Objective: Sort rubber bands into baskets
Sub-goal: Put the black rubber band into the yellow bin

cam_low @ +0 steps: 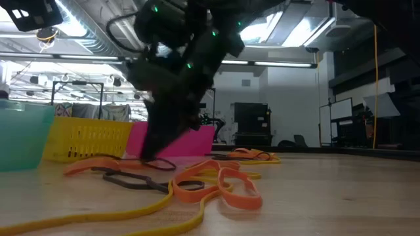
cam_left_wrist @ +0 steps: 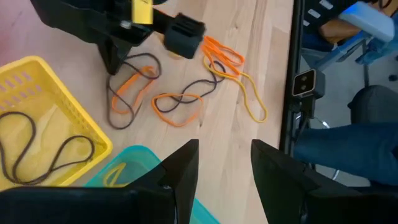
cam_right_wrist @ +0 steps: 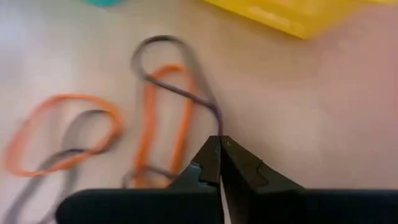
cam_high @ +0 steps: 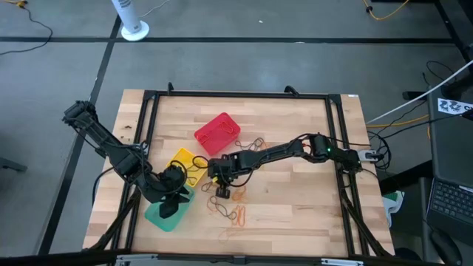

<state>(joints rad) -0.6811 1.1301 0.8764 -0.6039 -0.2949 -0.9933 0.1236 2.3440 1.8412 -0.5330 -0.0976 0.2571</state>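
**Right end effector pinched on a dark band beside the yellow basket**

The counter [cam_high: 295, 207] is a pale wooden top inside a black frame, standing on a grey floor [cam_high: 59, 81]; a white fan base [cam_high: 134, 29] sits on the floor beyond the far edge. Seen from counter height, the room behind has ceiling strip lights and dark equipment racks.

At the left, the left end effector [cam_left_wrist: 225, 165] hangs above the teal basket [cam_high: 168, 213], its fingers partly open and holding nothing. Just beside the teal basket stands the yellow basket [cam_high: 186, 164], with dark bands lying inside it. The red basket [cam_high: 217, 133] stands farther back, near the yellow one.

Just right of the yellow basket, the right end effector [cam_right_wrist: 220, 163] is down at the counter with its fingers pressed together, their tips nipping a dark rubber band [cam_right_wrist: 186, 74] where its loop narrows. That band overlaps an orange band [cam_right_wrist: 165, 118] on the wood. More loose rubber bands [cam_high: 233, 214], orange, dark and yellowish, lie scattered on the near side of the end effector, and another small cluster [cam_high: 255, 144] lies beside the red basket.
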